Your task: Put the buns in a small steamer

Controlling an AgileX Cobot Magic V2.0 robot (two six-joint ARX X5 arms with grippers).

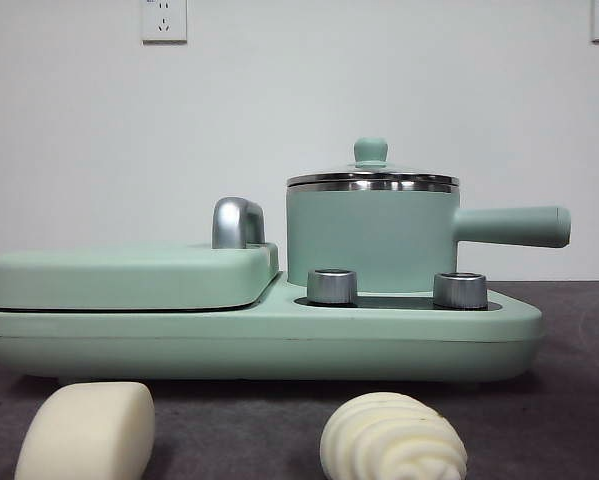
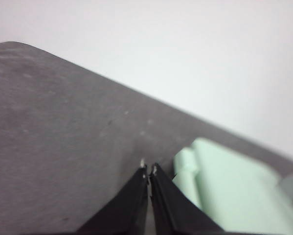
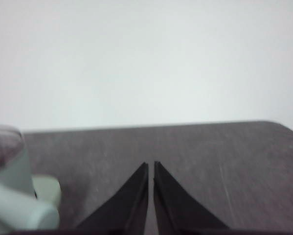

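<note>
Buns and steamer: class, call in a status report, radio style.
Left gripper and right gripper shut, empty. Smooth bun and ribbed bun on table. Steamer lid on.

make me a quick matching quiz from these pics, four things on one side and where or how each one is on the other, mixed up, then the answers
Things:
1. smooth bun
2. ribbed bun
3. small steamer
4. chrome handle

Place or state:
A. on the cooker's base behind two metal knobs, lid on
B. on the table in front of the flat grill section
C. rising from the flat grill lid
D. on the table in front of the steamer's side of the cooker

Pairs: 1-B, 2-D, 3-A, 4-C
</note>
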